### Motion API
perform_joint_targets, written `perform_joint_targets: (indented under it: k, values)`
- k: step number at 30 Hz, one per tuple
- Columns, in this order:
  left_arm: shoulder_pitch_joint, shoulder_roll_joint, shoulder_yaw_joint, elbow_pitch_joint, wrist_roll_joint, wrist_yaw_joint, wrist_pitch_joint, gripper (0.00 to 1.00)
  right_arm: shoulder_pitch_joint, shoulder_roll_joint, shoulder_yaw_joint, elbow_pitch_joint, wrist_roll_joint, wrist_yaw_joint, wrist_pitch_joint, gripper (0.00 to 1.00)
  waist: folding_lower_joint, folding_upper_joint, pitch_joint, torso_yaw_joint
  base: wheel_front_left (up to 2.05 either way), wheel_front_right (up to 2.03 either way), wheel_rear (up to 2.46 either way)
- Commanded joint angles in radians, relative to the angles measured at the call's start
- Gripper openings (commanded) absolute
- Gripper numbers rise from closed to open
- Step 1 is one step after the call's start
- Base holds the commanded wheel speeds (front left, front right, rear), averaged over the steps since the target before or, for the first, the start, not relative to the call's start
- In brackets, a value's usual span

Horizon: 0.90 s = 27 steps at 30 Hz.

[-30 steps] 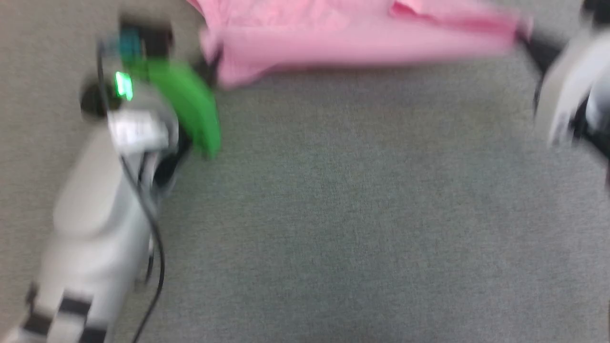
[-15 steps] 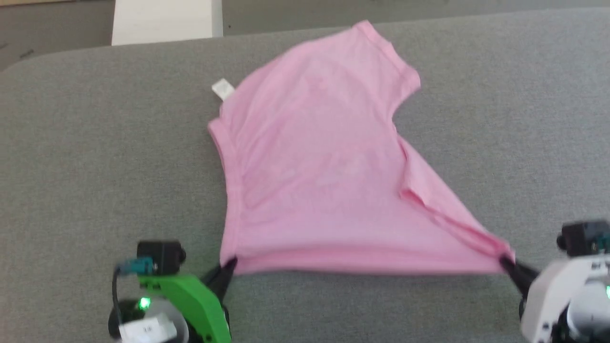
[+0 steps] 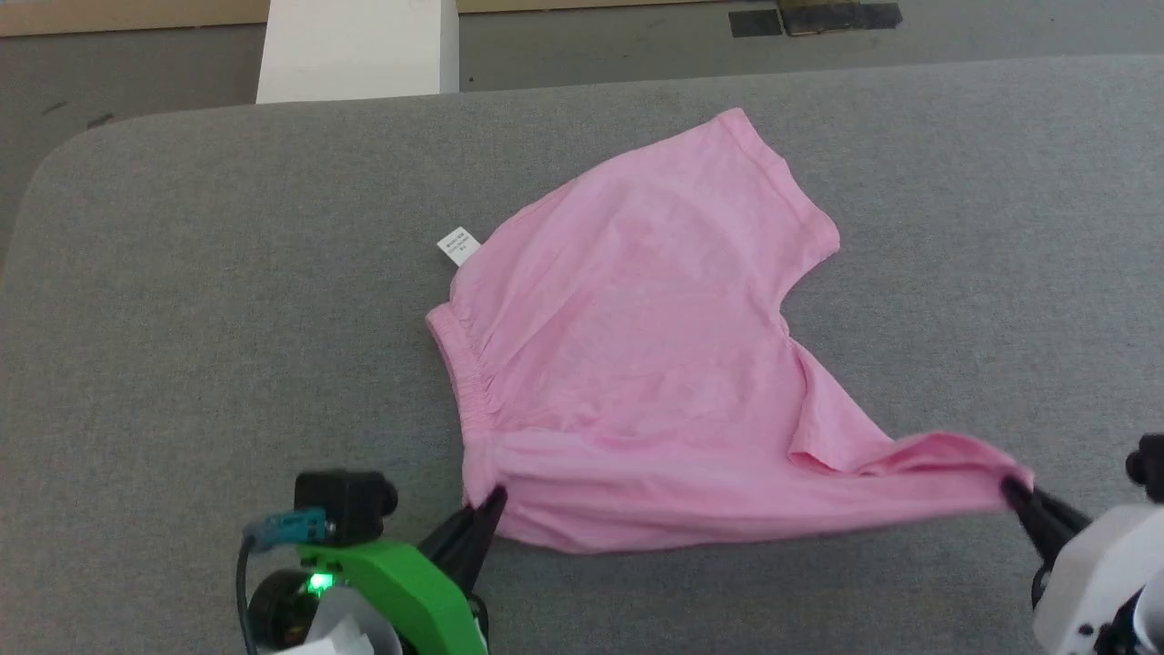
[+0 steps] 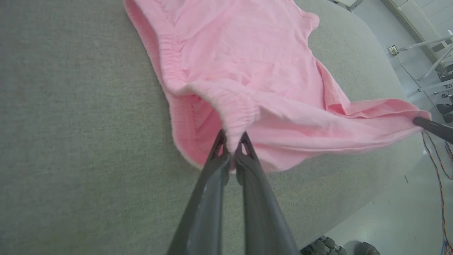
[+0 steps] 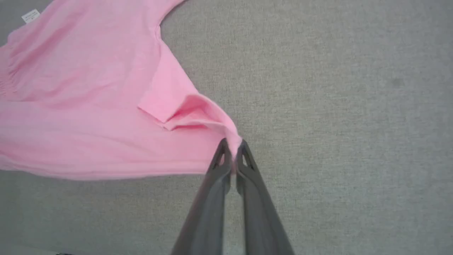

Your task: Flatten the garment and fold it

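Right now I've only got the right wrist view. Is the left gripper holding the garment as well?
Observer: Yes. The left gripper is shut on the garment's waistband, at its near end.
Operator: Is that end flat on the table?
Observer: No. The left wrist view shows it raised off the table, the waist opening gaping under the pinch.
Operator: And the far leg?
Observer: The head view shows it lying flat, close to the table's far edge.

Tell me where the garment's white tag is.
In the head view the white tag sticks out from the garment at its far left corner, on the grey surface.
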Motion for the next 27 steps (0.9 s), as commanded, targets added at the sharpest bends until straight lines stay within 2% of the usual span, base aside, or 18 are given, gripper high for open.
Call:
perform_joint_targets:
  k: [1, 6, 10, 14, 15, 27]
  values:
    - [-0.063, -0.006, 0.001, 0.013, 0.016, -0.011, -0.005, 0.00, -0.064, -0.017, 0.007, -0.011, -0.015, -0.002, -0.012, 0.00, 0.0001, 0.0000, 0.006, 0.004, 0.00, 0.00, 0.00]
    - [-0.216, -0.059, 0.018, 0.085, 0.011, -0.033, -0.029, 0.00, -0.248, -0.085, 0.066, 0.037, -0.013, -0.002, -0.014, 0.00, 0.0001, 0.0000, 0.031, 0.021, 0.00, 0.00, 0.00]
    - [-0.324, -0.095, 0.049, 0.166, 0.000, -0.035, -0.051, 0.00, -0.441, -0.143, 0.116, 0.136, -0.017, -0.002, -0.034, 0.00, 0.0001, 0.0000, 0.072, 0.033, 0.00, 0.00, 0.00]
    - [-0.414, -0.121, 0.080, 0.245, 0.004, -0.025, -0.081, 0.00, -0.636, -0.177, 0.162, 0.273, -0.024, -0.002, -0.071, 0.00, 0.0001, 0.0000, 0.130, 0.054, 0.00, 0.00, 0.00]
    - [-0.468, -0.137, 0.096, 0.302, 0.019, -0.007, -0.106, 0.00, -0.773, -0.189, 0.208, 0.384, -0.046, -0.002, -0.111, 0.00, 0.0001, 0.0000, 0.178, 0.071, 0.00, 0.00, 0.00]
    - [-0.579, -0.230, 0.075, 0.429, 0.046, 0.001, -0.208, 0.00, -1.127, -0.245, 0.351, 0.771, -0.137, -0.002, -0.225, 0.00, 0.0001, 0.0000, 0.315, 0.182, 0.00, 0.00, 0.00]
